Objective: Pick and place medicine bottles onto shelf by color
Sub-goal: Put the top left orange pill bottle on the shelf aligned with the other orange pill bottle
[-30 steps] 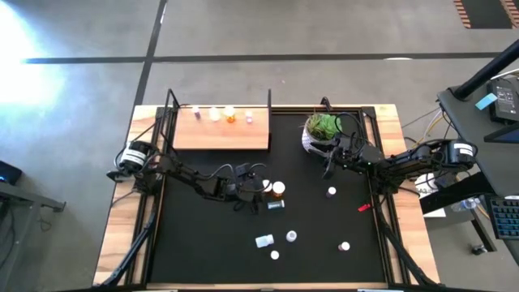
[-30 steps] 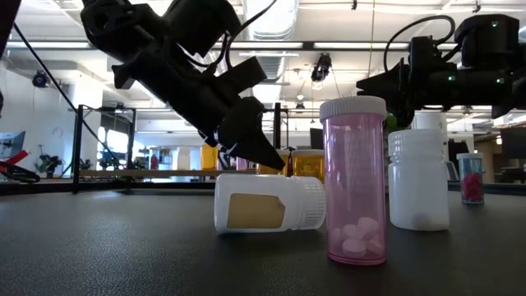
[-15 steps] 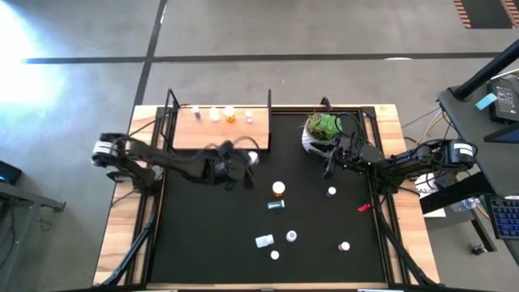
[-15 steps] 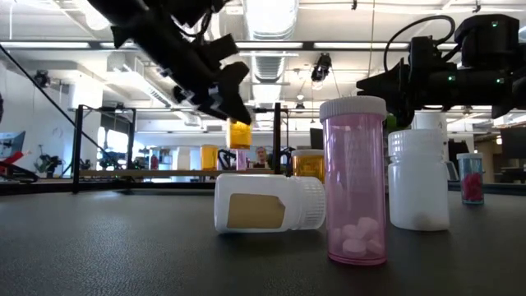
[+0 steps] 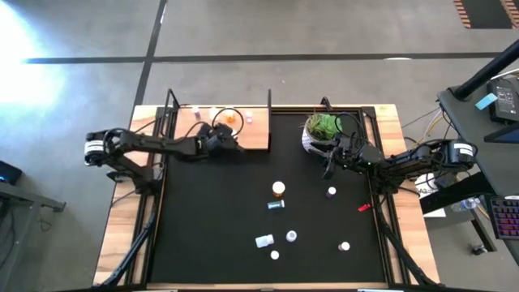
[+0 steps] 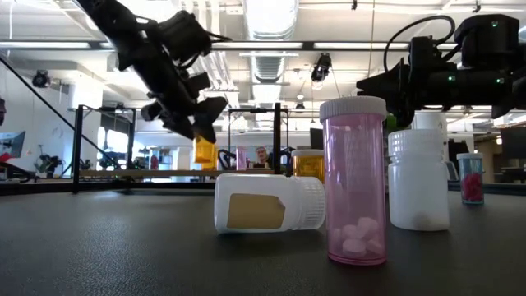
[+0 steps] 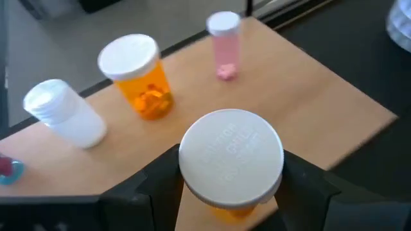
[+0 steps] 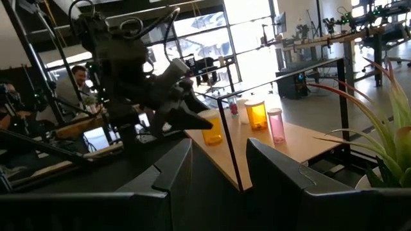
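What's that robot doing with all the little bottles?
It is sorting medicine bottles onto a wooden shelf. The left gripper holds an orange bottle over the shelf, near an orange bottle, a pink one and a white one standing there. The right gripper waits open beside the potted plant. More bottles sit on the black mat.

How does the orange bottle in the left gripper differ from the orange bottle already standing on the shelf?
1. Support: the held orange bottle is clamped in the left gripper above the shelf; the shelf orange bottle stands on the board, free of any gripper.
2. Place: the held one hangs over the shelf's mat-side edge; the other stands in the row between a white bottle and a pink bottle.

Shared: translucent orange body, white cap, upright.
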Motion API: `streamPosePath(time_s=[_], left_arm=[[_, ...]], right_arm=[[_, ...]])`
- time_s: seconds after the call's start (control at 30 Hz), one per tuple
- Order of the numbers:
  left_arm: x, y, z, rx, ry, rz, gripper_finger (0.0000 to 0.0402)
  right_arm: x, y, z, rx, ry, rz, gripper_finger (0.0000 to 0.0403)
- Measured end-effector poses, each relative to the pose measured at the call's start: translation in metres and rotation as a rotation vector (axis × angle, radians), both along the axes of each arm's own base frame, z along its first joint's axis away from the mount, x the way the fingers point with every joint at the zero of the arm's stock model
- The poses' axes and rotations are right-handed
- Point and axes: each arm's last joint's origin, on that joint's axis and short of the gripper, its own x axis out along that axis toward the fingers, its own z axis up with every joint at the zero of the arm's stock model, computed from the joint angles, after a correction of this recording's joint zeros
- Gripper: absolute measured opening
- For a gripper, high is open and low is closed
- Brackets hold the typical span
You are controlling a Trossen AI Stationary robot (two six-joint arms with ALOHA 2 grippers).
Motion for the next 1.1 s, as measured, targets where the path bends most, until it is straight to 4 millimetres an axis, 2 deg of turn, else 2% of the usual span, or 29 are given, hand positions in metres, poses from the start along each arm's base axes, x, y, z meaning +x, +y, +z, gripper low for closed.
streamPosePath(time_s=[0.17, 0.3, 0.63, 1.1], left_arm=[[-0.005, 0.014, -0.003, 0.009, -0.031, 0.054, 0.0188], [-0.009, 0.024, -0.013, 0.013, -0.044, 0.091, 0.0188], [-0.008, 0.049, -0.019, 0.031, -0.092, 0.169, 0.0188], [-0.005, 0.052, -0.023, 0.012, -0.092, 0.149, 0.0188]], right_arm=[[0.000, 0.000, 0.000, 0.000, 0.000, 0.000, 0.0139], [0.000, 0.000, 0.000, 0.000, 0.000, 0.000, 0.0139], [0.000, 0.000, 0.000, 0.000, 0.000, 0.000, 0.0139], [0.000, 0.000, 0.000, 0.000, -0.001, 0.000, 0.0139]])
